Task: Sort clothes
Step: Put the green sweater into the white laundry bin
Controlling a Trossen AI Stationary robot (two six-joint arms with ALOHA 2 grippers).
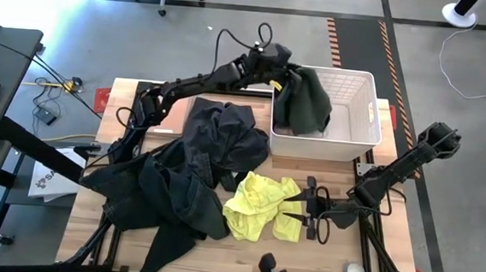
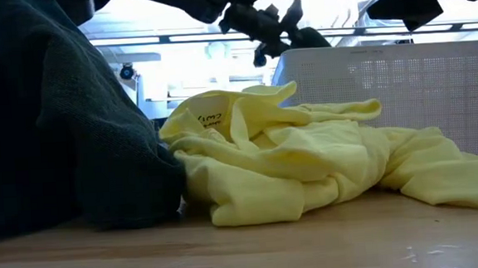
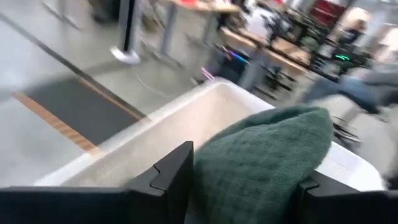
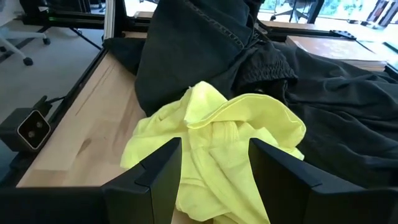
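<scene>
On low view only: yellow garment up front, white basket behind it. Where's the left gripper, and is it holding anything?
Observer: The left gripper is over the left edge of the white basket, jaws part open around a dark green garment that drapes down into it.
Operator: Right one?
Observer: The right gripper sits at the right edge of the yellow garment, jaws open, nothing held.
Operator: The dark mass on my left?
Observer: A pile of dark garments spread over the left half of the table, reaching up beside the basket.
</scene>
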